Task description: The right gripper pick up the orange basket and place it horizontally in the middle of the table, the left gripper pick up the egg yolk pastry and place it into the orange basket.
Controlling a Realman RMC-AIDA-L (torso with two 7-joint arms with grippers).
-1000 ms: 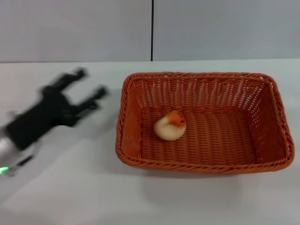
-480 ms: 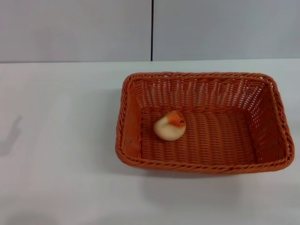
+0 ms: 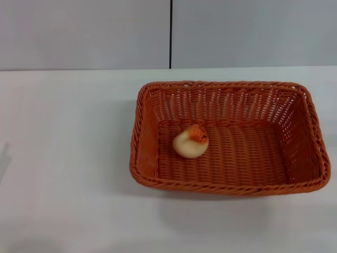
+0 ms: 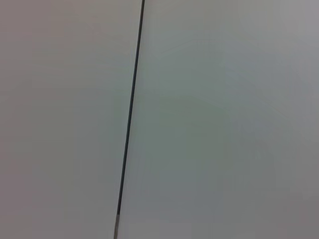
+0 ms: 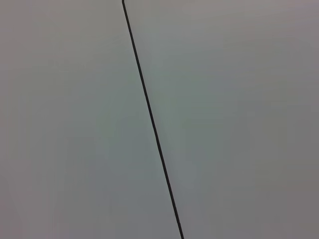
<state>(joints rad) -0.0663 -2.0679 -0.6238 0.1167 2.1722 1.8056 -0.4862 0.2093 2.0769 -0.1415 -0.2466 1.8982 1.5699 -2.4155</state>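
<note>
The orange basket [image 3: 230,137] lies lengthwise across the white table [image 3: 68,158], a little right of the middle in the head view. The egg yolk pastry [image 3: 190,141] rests on the basket's floor near its left end, tipped so its orange glazed top faces up and to the right. Neither the left gripper nor the right gripper shows in any view. Both wrist views hold only a grey wall with a dark seam.
A grey wall with a vertical dark seam [image 3: 170,34] rises behind the table's far edge. A faint shadow [image 3: 3,158] falls at the table's left edge.
The left gripper, a second ago over the table's left side, has pulled away out of view to the left; only its shadow lingered half a second ago. Basket and pastry have not moved.
</note>
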